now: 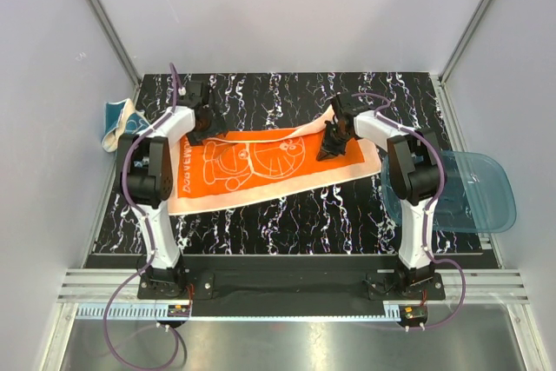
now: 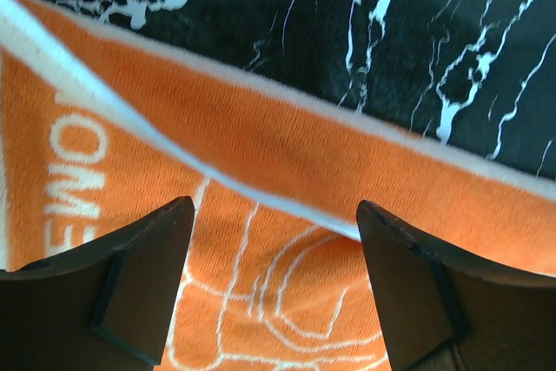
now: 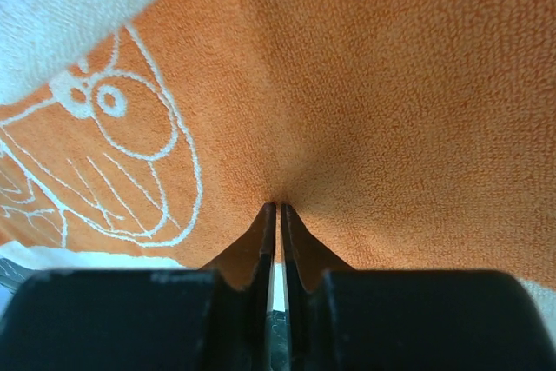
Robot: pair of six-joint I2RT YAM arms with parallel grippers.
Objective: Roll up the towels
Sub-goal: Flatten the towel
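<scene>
The orange and peach towel [image 1: 261, 167] lies spread on the black marbled table with its back edge folded over toward the front, its pale line drawing facing up. My left gripper [image 1: 208, 132] hovers over the towel's far left edge. In the left wrist view it [image 2: 276, 215] is open, jaws wide apart over the orange cloth [image 2: 261, 154], with nothing between them. My right gripper [image 1: 330, 149] is at the towel's far right part. In the right wrist view it [image 3: 278, 206] is shut, and the orange cloth [image 3: 382, 110] puckers at the tips. The teal towel [image 1: 117, 123] lies bunched at the table's left edge.
A translucent blue plastic tray [image 1: 473, 193] hangs over the table's right edge beside the right arm. White walls and metal posts enclose the table at the back and sides. Bare marbled table [image 1: 295, 93] shows beyond the orange towel.
</scene>
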